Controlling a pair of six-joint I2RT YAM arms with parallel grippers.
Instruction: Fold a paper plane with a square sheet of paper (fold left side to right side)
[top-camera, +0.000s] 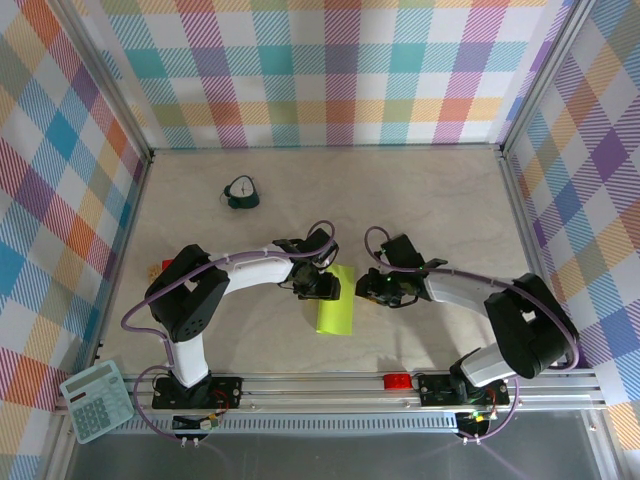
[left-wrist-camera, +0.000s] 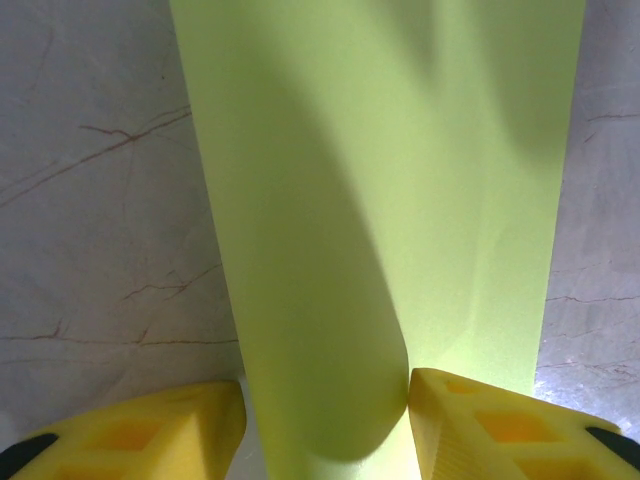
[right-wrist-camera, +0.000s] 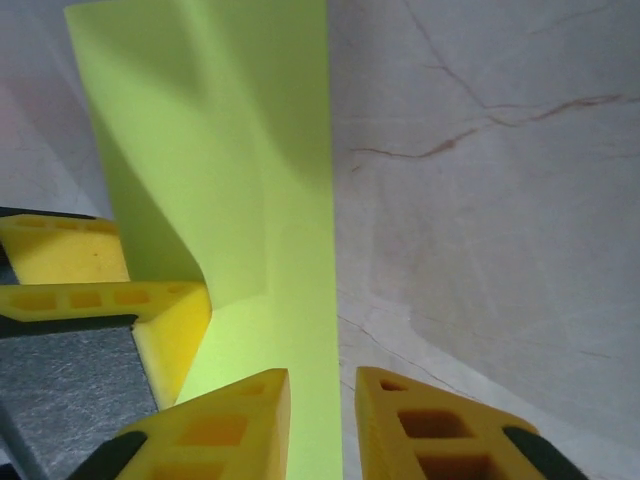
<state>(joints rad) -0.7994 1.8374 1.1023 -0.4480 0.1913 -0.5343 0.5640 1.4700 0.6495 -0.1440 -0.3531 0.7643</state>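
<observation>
The square sheet of paper, lime yellow-green, lies at the table's middle with its left side curled over toward the right. In the left wrist view the rounded bend of the sheet sits between my left gripper's spread jaws and touches the right finger. My left gripper is at the sheet's upper left. My right gripper is at its right edge. In the right wrist view the sheet's straight right edge runs into the narrow gap of my right gripper. No paper plane is in view.
A small teal clock stands at the back left. A calculator lies at the near left corner, and a small red block rests on the front rail. Plaid walls close off three sides.
</observation>
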